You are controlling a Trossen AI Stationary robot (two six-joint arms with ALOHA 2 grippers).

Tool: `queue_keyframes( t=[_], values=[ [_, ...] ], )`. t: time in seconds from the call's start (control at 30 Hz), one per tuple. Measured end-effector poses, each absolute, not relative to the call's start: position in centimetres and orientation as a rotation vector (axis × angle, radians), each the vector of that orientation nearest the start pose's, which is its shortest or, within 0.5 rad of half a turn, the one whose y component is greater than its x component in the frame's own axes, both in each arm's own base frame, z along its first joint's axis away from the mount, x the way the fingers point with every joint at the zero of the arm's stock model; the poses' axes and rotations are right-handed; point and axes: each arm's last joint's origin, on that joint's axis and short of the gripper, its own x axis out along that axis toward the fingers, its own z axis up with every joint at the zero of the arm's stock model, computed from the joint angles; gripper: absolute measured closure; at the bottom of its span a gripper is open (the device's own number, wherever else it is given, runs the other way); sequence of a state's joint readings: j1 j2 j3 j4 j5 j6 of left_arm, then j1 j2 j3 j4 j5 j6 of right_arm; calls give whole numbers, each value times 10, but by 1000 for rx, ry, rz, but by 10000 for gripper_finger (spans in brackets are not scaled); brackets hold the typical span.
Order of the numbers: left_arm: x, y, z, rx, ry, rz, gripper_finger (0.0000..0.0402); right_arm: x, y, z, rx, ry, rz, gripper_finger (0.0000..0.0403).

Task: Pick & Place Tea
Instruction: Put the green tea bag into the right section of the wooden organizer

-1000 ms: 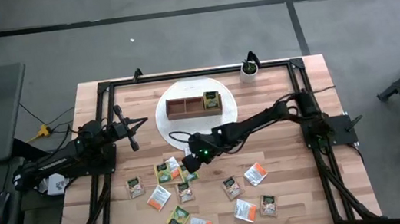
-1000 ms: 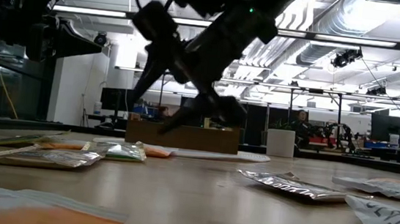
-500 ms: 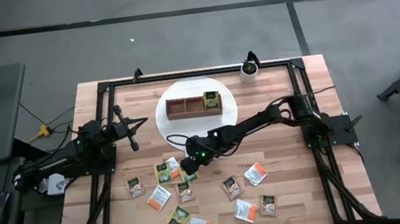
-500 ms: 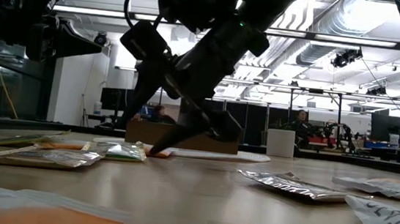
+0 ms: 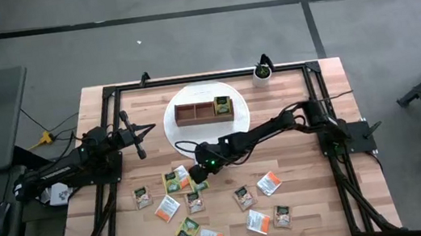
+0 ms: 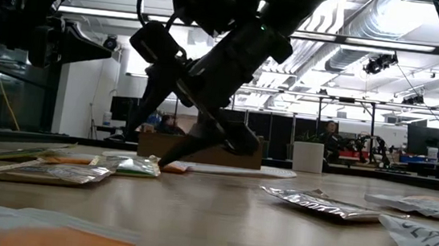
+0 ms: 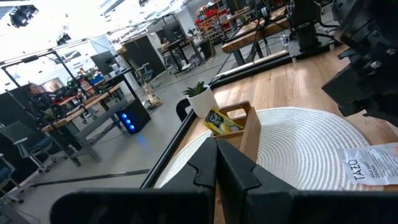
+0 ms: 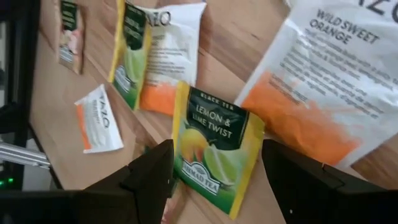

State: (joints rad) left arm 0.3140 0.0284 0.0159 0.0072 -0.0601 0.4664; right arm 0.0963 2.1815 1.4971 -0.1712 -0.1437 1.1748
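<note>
Tea sachets [image 5: 206, 208] are mostly scattered loose across the lower middle of the high view, and one green-yellow one [image 5: 223, 106] already sits in the right compartment of the wooden box [image 5: 204, 111] on the round white mat [image 5: 175, 131], upper centre. My right gripper [image 5: 198, 173] is reaching down into the top of the pile, fingers spread wide, and from its wrist cam I can see a "Lemon & Lime Twist" sachet [image 8: 214, 147] sitting between the two fingers, not pinched yet, with a white-orange "Wild Sweet Orange" sachet [image 8: 323, 81] just beside it. In the low view, one fingertip looks right at the tabletop. My left gripper [image 5: 128, 131] is parked at the left edge of the table, fingers closed on nothing.
</note>
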Motion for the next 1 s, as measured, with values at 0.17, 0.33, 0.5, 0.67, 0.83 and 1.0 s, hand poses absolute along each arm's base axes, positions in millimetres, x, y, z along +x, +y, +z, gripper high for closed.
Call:
queue_keyframes(
  t=[0.17,0.33,0.5,0.67,0.83,1.0],
  values=[
    [93,32,168,460,92,366,401,460,48,138,1107,885,-311,163],
    [93,32,167,460,93,366,401,463,46,132,1112,873,-303,163],
    [93,32,167,460,92,366,401,466,47,130,1115,873,-295,163],
    [93,32,167,460,93,366,401,466,46,130,1120,873,-312,183],
    [93,32,167,460,92,367,401,464,44,128,1113,881,-344,254],
    [93,32,168,460,92,366,401,463,43,127,1102,890,-360,343]
  ],
)
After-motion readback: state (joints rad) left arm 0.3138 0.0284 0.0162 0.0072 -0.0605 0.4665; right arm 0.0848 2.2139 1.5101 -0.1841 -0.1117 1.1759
